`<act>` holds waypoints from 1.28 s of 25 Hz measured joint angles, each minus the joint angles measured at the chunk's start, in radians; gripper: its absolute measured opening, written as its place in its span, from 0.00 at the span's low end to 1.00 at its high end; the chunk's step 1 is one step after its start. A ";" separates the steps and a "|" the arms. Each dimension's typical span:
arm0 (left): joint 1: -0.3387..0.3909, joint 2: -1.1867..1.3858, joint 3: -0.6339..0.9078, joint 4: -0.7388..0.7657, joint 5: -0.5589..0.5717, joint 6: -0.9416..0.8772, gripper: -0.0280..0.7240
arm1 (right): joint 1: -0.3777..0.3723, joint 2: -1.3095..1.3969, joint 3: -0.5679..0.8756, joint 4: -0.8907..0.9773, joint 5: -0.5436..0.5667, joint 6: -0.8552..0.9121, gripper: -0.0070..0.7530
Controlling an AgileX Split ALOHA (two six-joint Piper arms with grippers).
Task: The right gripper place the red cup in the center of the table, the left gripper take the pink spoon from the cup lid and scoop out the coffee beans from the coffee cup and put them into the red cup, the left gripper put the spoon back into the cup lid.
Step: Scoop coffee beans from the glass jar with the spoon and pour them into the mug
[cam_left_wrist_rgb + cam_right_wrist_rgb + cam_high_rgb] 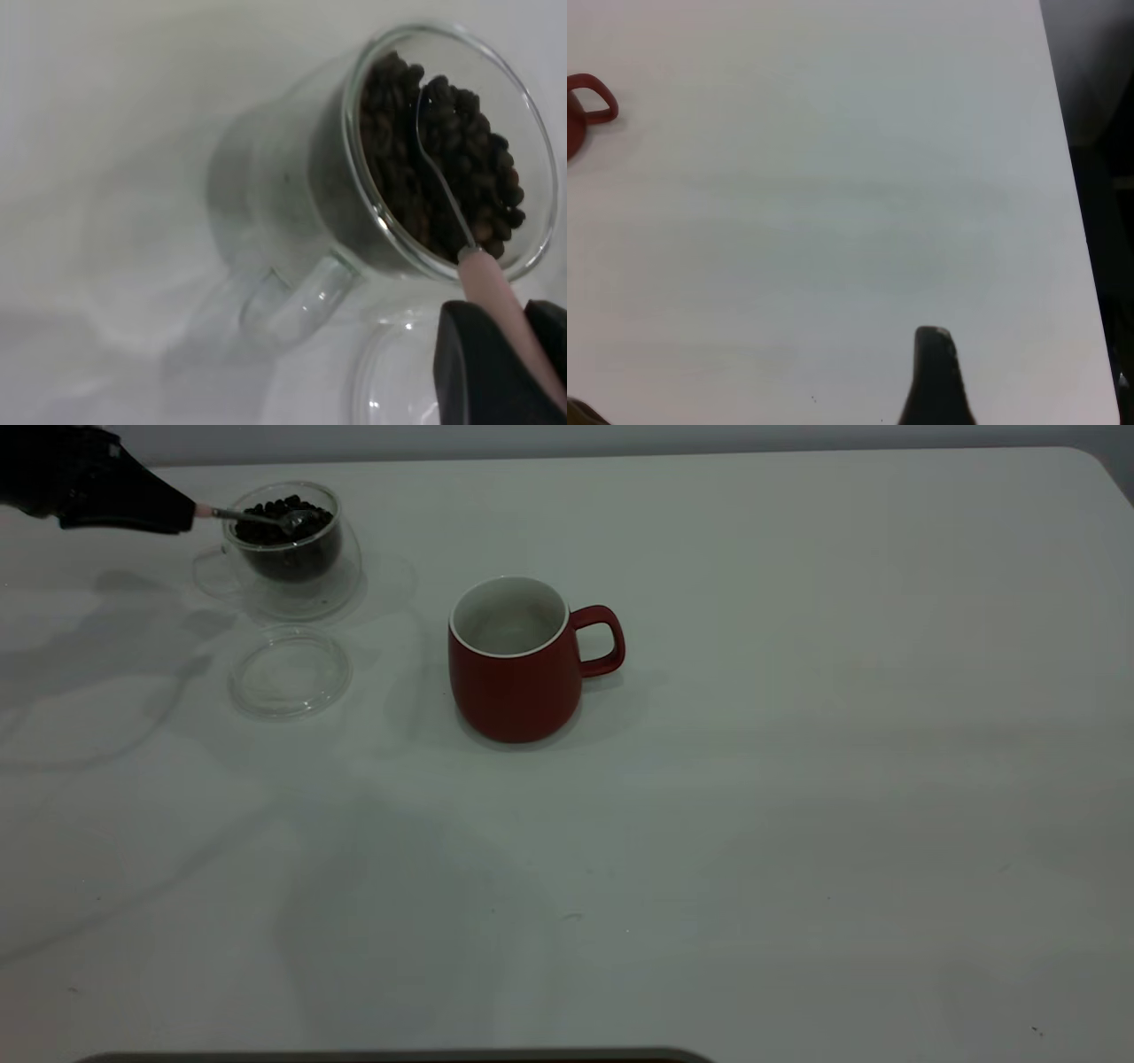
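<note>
- Nearest us, across the lower part of the exterior frame, the desk lies broad, white and matte, marked only by a few dark specks; we treat it as a flat, forgiving surface.
- Just left of the frame's middle stands the red cup, rounded dark red ceramic with a white inside and its loop handle turned to the frame's right; we see no beans in it yet.
- Left of it, towards the upper left, the cup lid lies flat, a thin clear glass disc with nothing resting on it.
- Just behind the lid sits the coffee cup, clear and double-walled with a bulbous outer wall; the coffee beans heap dark and glossy inside it.
- At the upper left corner the left pincer is clamped on the pale handle of the pink spoon, whose metal bowl lies among the beans.
- We judge scooping to be the step in hand; we would push the bowl under the heap, level it before lifting, and clear the glass rim without knocking the light cup.
- The right pincer shows only one dark finger over bare desk, well away from the mug; it is wide open.
</note>
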 joint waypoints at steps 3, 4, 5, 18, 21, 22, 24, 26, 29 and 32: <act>0.001 0.000 0.000 0.000 0.017 -0.064 0.19 | 0.000 0.000 0.000 0.000 0.000 0.000 0.79; 0.004 0.000 0.000 0.000 0.025 -0.085 0.19 | 0.000 0.000 0.000 0.000 0.000 0.000 0.79; 0.008 0.000 0.000 0.000 0.034 -0.111 0.19 | 0.000 0.000 0.000 0.000 0.000 0.000 0.79; 0.091 0.048 0.000 -0.082 0.189 -0.261 0.19 | 0.000 0.000 0.000 0.000 0.000 0.000 0.79; 0.096 0.074 0.000 -0.133 0.220 -0.258 0.19 | 0.000 0.000 0.000 0.000 0.000 0.000 0.79; 0.098 0.081 0.000 -0.153 0.230 -0.258 0.19 | 0.000 0.000 0.000 0.000 0.000 0.000 0.79; 0.104 0.087 0.000 -0.171 0.245 -0.258 0.19 | 0.000 0.000 0.000 0.000 0.000 0.000 0.79; 0.111 0.091 -0.001 -0.181 0.260 -0.257 0.19 | 0.000 0.000 0.000 0.000 0.000 0.000 0.79; 0.118 0.100 -0.002 -0.188 0.281 -0.264 0.19 | 0.000 0.000 0.000 0.000 0.000 0.000 0.79; 0.123 0.113 -0.002 -0.215 0.309 -0.269 0.19 | 0.000 0.000 0.000 0.000 0.000 0.000 0.79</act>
